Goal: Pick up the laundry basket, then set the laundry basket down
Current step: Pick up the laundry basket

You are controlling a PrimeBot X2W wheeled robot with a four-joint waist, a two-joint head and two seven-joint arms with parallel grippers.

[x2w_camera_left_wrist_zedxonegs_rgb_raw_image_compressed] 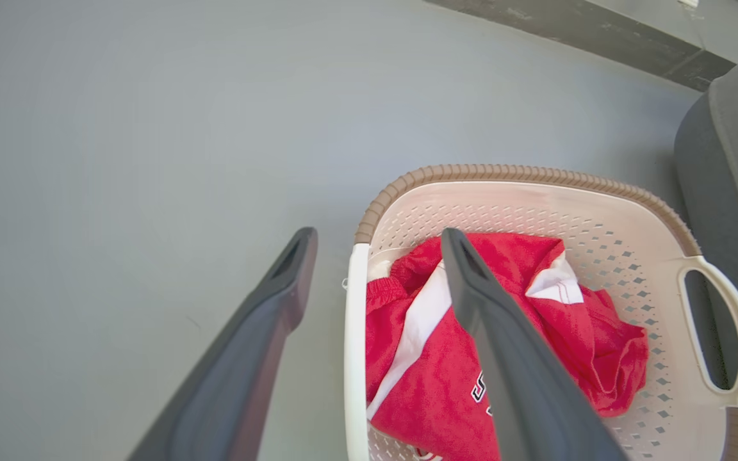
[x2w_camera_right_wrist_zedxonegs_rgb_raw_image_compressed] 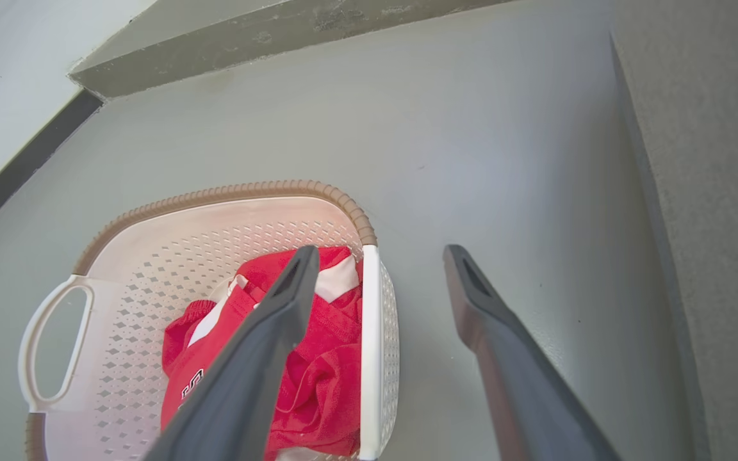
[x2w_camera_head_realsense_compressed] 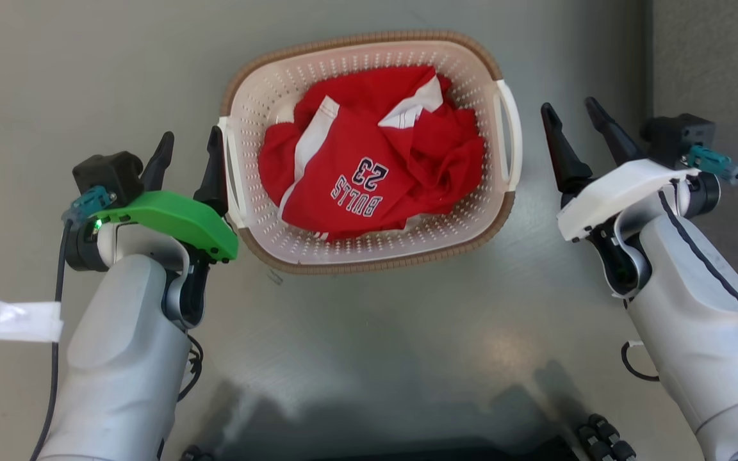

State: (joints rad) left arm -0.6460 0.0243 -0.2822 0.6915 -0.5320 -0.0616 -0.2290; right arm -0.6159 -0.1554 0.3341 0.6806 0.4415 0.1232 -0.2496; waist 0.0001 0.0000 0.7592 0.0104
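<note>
The left claw (x2w_camera_head_realsense_compressed: 191,133) is spread wide and holds nothing. From the head camera, its inner finger is right up against the white left handle (x2w_camera_head_realsense_compressed: 228,166) of the small cream plastic laundry basket (x2w_camera_head_realsense_compressed: 266,96) with holes in its walls and a brown rim. I cannot tell if they touch. The left wrist camera shows more: the white handle bar runs between the two dark fingers, one on the outside and one over the inside.

The right claw (x2w_camera_head_realsense_compressed: 569,105) is wide too, and empty. From the head camera, a strip of the smooth grey floor (x2w_camera_head_realsense_compressed: 375,333) shows between it and the white right handle (x2w_camera_head_realsense_compressed: 513,137). In its own wrist camera, that handle bar lies between its fingers.

The basket sits on the floor between the two claws. A crumpled red and white shirt (x2w_camera_head_realsense_compressed: 375,166) with the number 23 lies in it.

There is lots of bare floor to the left and on the far side. On the right, a rough grey block (x2w_camera_head_realsense_compressed: 715,57) stands close behind the right claw. The wrist cameras also show a wall's dark bottom strip (x2w_camera_right_wrist_zedxonegs_rgb_raw_image_compressed: 29,160) far off.
</note>
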